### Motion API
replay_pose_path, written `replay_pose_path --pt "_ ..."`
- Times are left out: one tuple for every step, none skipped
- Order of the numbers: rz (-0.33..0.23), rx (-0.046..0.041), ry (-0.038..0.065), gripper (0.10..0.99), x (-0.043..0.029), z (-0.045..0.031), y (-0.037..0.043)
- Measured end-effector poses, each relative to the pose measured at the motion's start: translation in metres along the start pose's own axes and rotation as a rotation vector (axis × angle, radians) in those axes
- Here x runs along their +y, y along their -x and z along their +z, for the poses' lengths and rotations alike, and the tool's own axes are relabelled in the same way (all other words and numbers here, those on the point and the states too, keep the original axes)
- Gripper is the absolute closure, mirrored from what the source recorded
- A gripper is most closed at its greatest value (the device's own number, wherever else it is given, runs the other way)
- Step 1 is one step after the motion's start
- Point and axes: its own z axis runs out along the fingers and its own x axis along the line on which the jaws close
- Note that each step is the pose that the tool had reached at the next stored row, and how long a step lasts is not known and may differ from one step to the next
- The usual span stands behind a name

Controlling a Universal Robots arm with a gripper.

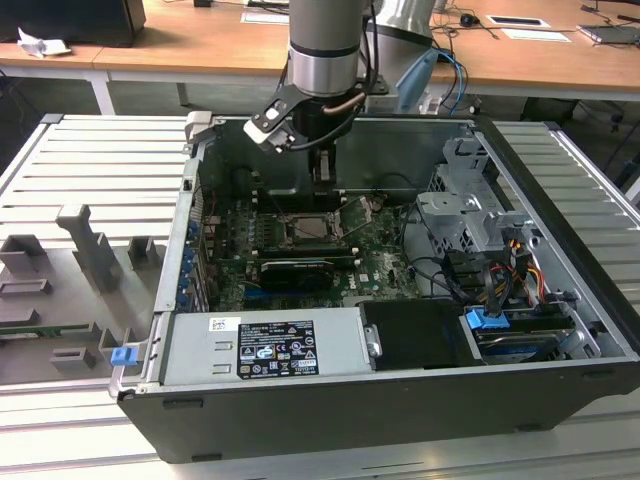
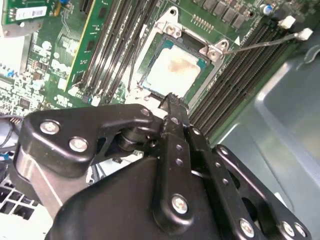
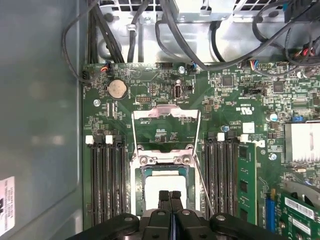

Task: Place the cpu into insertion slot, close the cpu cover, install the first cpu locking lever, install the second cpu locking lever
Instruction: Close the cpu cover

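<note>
Blocking one edge of cpu (image 3: 154,189) | gripper (image 3: 170,196) pinched closed, empty | cpu sits in insertion slot (image 3: 140,172)

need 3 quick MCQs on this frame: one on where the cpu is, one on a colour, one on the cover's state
1. Where is the cpu?
A. In the insertion slot
B. Clamped in the tool
C. On top of the power supply

2. What colour is the motherboard?
A. Blue
B. Green
C. Red

3. How does the cpu cover stand?
A. Closed flat over the cpu
B. Taken off and lying outside the case
C. Swung open, away from the cpu

Answers:
1 A: the cpu shows its pale face inside the rim of the insertion slot, and the tool above it has its fingers together with nothing between them.
2 B: the motherboard is green all around the slot.
3 C: the cpu cover lies folded back beyond its hinge, so the chip's face is bare.
</note>
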Motion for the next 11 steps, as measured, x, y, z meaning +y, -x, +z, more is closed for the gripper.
replay_pose_path --pt "0.0 -0.0001 -0.001 0.98 0.0001 -0.0018 0.0" --pt "0.0 0.0 -0.001 0.98 0.0001 -0.0023 0.0" --pt "0.0 0.0001 -0.001 0.98 0.001 -0.0022 0.0" --pt "0.0 -0.0001 -0.001 0.98 0.002 -0.0023 0.0" --pt "0.0 -0.0001 -0.001 0.98 0.0043 -0.0022 -0.0001" --pt "0.0 -0.0001 -0.001 0.98 0.0071 -0.002 -0.0002" --pt "0.0 0.0 -0.001 0.98 0.0101 -0.0019 -0.0002" --pt "-0.001 -0.0001 -0.001 0.98 0.012 -0.0018 -0.0003" --pt "-0.001 0.0 -0.001 0.98 0.0127 -0.0018 -0.0003" --pt "-0.001 0.0 -0.001 0.98 0.0136 -0.0017 -0.0003" --pt "-0.001 0.0 -0.001 0.98 0.0151 -0.0017 -0.0003"
